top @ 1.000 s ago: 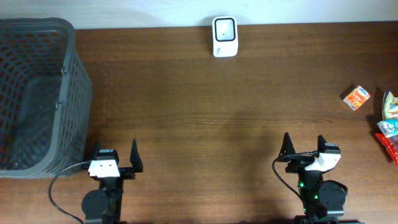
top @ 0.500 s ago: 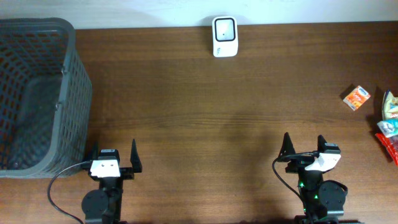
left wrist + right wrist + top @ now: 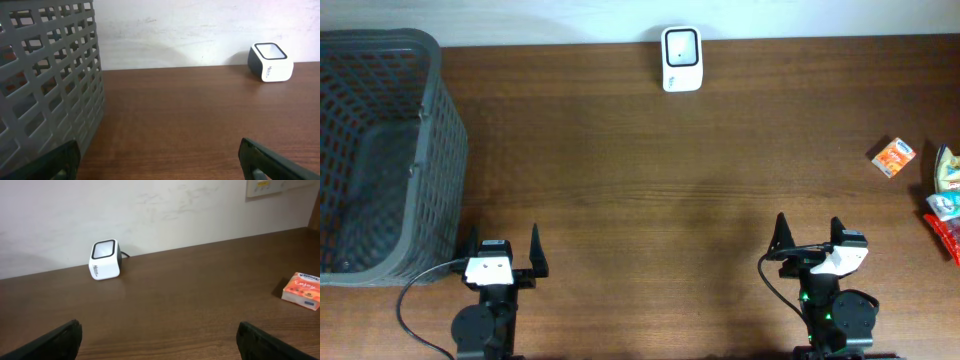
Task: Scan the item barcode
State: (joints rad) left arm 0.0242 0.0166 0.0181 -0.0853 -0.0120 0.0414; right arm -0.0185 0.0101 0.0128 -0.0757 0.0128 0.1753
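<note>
We find both grippers empty, jaws spread wide: the left gripper (image 3: 504, 250) beside the basket (image 3: 448, 150), the right gripper (image 3: 809, 235) nearer the goods. The small orange box (image 3: 894, 157) lies flat, forward and right of the right gripper, well apart from it and skewed diagonally. The scanner (image 3: 681, 45) stands at the far edge, centre.

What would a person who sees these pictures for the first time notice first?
The big grey mesh basket stands at the left end of the table, and a small white scanner stands alone at the middle of the far edge. An orange pack lies near the right edge, beside other packets. The left gripper and right gripper sit at the near edge, jaws open, holding nothing.
</note>
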